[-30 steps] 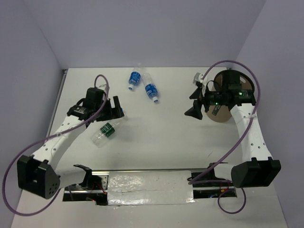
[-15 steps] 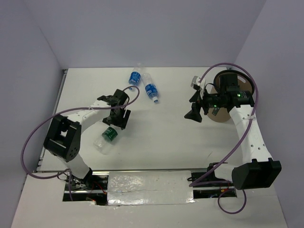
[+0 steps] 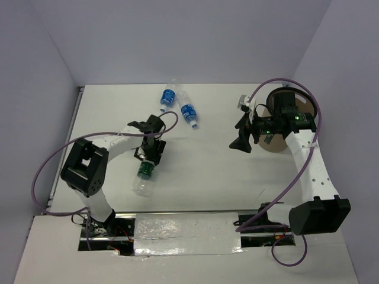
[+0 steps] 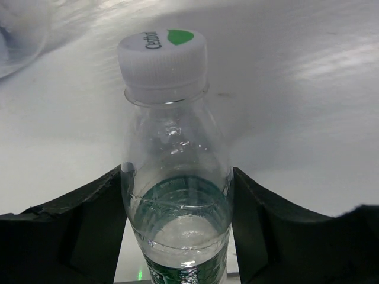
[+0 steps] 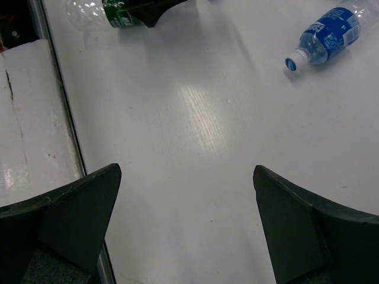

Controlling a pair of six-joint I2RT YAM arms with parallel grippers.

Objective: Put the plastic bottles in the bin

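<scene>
Left fingers (image 4: 89, 225) are pinching the green-label bottle (image 4: 177, 177) at lower centre; right fingers (image 5: 65, 207) are hanging wide open, empty. Its slick tapering shoulder could squirt free.

A robotics lab cell: plain lilac walls (image 3: 177, 35) box in a white table (image 3: 201, 171) carrying two cabled arms (image 3: 311, 171).

On the white table (image 3: 201, 171) a green-labelled bottle (image 3: 144, 173) lies left of centre. Two blue-labelled bottles (image 3: 188, 112) lie farther back. The bin (image 3: 277, 144) stands right.
</scene>
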